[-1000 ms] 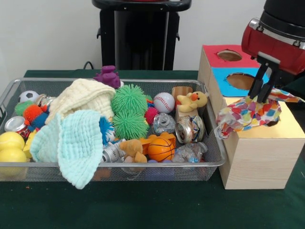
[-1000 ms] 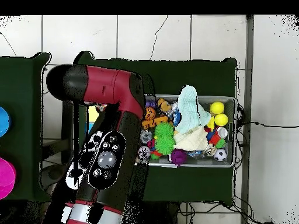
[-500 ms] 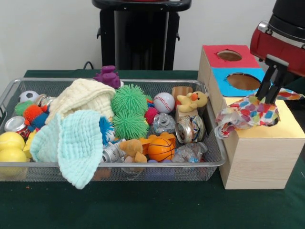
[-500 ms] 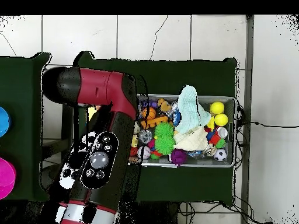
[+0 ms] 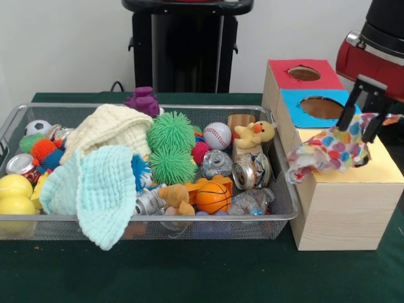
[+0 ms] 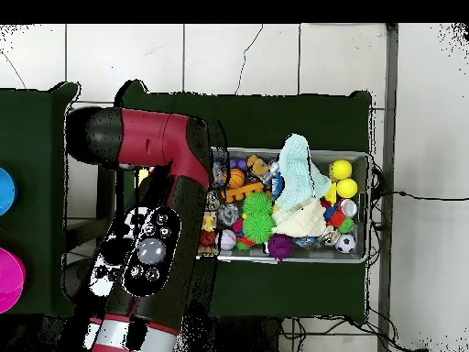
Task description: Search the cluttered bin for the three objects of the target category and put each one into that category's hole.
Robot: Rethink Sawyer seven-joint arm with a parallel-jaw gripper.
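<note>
A multicoloured dotted cloth (image 5: 327, 150) lies crumpled on the yellow top (image 5: 379, 169) of the wooden sorting box, one end hanging over the box's left edge. My gripper (image 5: 358, 131) stands right over it, open, its fingers (image 5: 349, 113) spread to either side of the cloth's raised right end. In the wire bin (image 5: 287, 211) lie a cream cloth (image 5: 104, 129) and a mint cloth (image 5: 88, 189). Seen from overhead, the arm (image 6: 151, 247) hides the gripper and the box, while the mint cloth (image 6: 300, 170) and cream cloth (image 6: 302, 220) show in the bin (image 6: 365, 206).
The box also has a red section with a hole (image 5: 304, 73) and a blue section with a hole (image 5: 319, 107). The bin is packed with green spiky balls (image 5: 172, 148), a baseball (image 5: 217, 135), a basketball (image 5: 213, 197), cans (image 5: 251, 171), a duck toy (image 5: 254, 134) and yellow balls (image 5: 15, 196).
The fingers, pinched together on the dotted cloth before, have spread apart. The gripper has shifted slightly right and the cloth now rests on the yellow top.
</note>
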